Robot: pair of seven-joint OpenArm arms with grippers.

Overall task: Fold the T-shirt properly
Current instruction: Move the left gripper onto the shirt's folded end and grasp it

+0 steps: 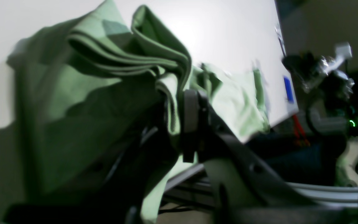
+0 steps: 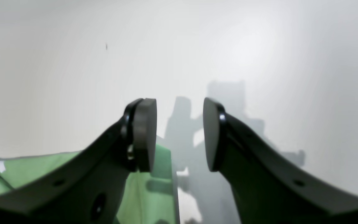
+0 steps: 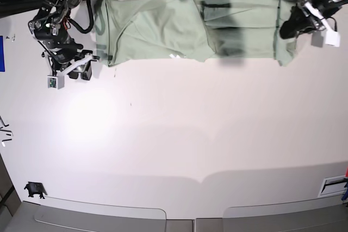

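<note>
Stretching lengthwise along the table's [image 3: 174, 150] far edge, the T-shirt [image 3: 179, 31] has one end pinched in the left pincer [image 1: 180, 123]; the right pincer [image 2: 179, 135], open and empty, hovers just beside the opposite end.

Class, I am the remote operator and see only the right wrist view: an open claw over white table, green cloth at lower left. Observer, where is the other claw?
Observer: The left claw is shut on a bunched edge of the T-shirt, at the far end of the garment from yours.
Operator: Is the shirt folded yet?
Observer: Not neatly; in the base view it lies stretched as a long strip along the table edge, with some layers overlapping.
Operator: Is my claw touching it?
Observer: The right claw holds nothing; it sits just beside the shirt's end.
</note>
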